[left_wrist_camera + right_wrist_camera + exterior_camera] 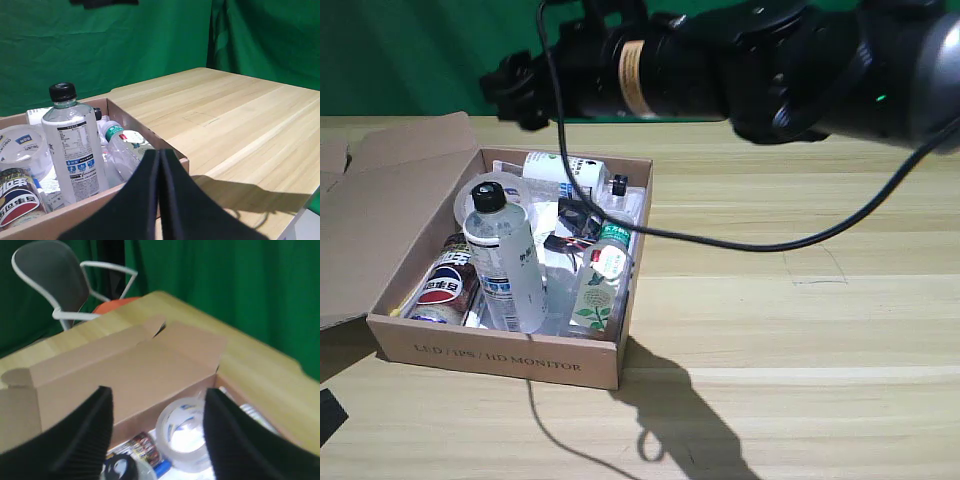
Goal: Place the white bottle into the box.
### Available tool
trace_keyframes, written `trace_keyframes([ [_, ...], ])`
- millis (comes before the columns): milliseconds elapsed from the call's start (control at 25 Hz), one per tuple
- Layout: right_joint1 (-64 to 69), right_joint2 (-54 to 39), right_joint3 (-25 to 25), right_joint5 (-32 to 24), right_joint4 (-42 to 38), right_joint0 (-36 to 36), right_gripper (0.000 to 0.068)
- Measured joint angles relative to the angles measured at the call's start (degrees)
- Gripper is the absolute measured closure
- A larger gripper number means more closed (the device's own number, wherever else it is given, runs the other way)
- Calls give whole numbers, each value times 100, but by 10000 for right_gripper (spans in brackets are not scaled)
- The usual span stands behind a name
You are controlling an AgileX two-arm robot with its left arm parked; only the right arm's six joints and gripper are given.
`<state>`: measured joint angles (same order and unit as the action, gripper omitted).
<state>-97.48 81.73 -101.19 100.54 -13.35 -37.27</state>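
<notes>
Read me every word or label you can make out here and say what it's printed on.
"LED / IPS / HD MONITOR": front wall of the box.
The white bottle: blue-green label print too small to read.
Red-and-blue can: logo characters unreadable.
Tape roll: blurred.
Green-capped bottle: unreadable.

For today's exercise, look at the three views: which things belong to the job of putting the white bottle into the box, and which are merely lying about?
Belonging to the job:
- white bottle, standing upright in the box
- cardboard box
- right gripper, open above the box

Lying about:
- tape roll
- Pepsi can
- green-capped bottle
- chair behind the table
</notes>
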Motion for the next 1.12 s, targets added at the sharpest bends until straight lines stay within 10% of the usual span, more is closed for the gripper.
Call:
trace_keyframes([
  [200,878,-211,36,-161,135,745,625],
  [280,1314,-502,53,-178,226,1206,665],
  [1120,7766,-5609,163,-782,1995,3187,680],
])
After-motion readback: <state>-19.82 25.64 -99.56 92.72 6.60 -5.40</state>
